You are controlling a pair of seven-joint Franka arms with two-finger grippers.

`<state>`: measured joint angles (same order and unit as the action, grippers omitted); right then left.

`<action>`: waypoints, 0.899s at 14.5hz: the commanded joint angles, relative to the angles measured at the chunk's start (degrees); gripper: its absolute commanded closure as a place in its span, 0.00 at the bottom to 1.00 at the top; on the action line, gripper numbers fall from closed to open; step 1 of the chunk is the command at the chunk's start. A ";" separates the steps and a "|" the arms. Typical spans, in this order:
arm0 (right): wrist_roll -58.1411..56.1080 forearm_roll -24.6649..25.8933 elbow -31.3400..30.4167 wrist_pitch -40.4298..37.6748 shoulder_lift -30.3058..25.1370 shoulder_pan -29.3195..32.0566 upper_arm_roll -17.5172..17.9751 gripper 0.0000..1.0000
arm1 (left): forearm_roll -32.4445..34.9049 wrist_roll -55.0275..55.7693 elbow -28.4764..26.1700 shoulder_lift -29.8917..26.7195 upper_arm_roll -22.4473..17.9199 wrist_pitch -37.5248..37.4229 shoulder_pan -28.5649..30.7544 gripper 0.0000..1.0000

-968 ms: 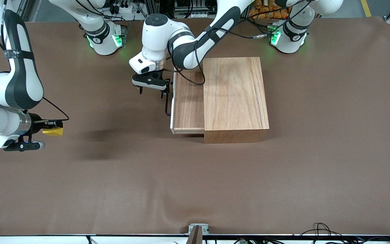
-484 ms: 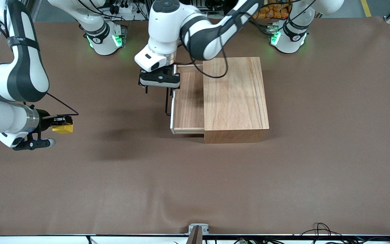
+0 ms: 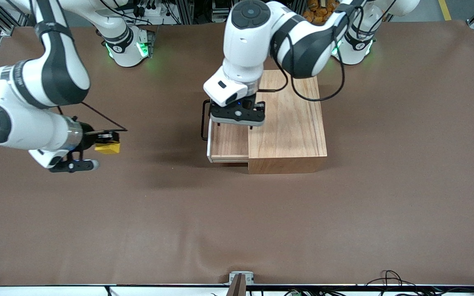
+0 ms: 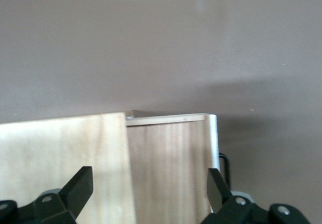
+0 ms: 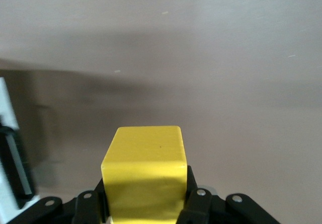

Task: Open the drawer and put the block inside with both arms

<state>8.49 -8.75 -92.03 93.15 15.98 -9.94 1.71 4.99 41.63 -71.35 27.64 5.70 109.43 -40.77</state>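
One small bright yellow cube [image 3: 108, 147] is clamped between the fingers of the right arm's black pincer [image 3: 106, 142], held in the air above bare brown bench [image 3: 237, 222] toward the right arm's end, well apart from the drawer. In the right wrist view the yellow cube [image 5: 145, 176] fills the gap between the two black fingers [image 5: 198, 204], its top face lit and its front face in shade, with brown bench cover showing around it and something white and black at the left edge.

The shallow light-wood drawer tray [image 3: 228, 142] stands pulled partway out of the large light-wood box [image 3: 286, 123], toward the right arm's end. Its white front panel [image 3: 209, 142] forms the outer edge, and the black wire loop handle [image 3: 203, 123] sticks out from that panel. The part of the tray floor that shows holds nothing; the part nearer the arms' bases is covered by the left arm.

The left arm's black pincer [image 3: 237, 115] hangs over the line where the open tray meets the box top. In the left wrist view its two fingers [image 4: 80, 189] are spread wide, gripping nothing, one over the pale box top [image 4: 60, 158] and the other over the tray's white panel [image 4: 213, 148], with the tray floor [image 4: 168, 168] between them.

Open brown bench runs between the held cube and the drawer's handle, and a broad bare stretch lies nearer the front camera than the box.
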 commanded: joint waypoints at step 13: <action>23.15 -4.09 0.01 11.16 3.70 -23.79 -0.57 1.00 | -1.65 -34.49 -1.95 -11.11 5.89 -19.06 29.57 0.00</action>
<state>31.22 -11.83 -92.28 102.44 18.30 -31.56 1.74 4.71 11.76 -71.42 19.43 7.97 92.76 -17.72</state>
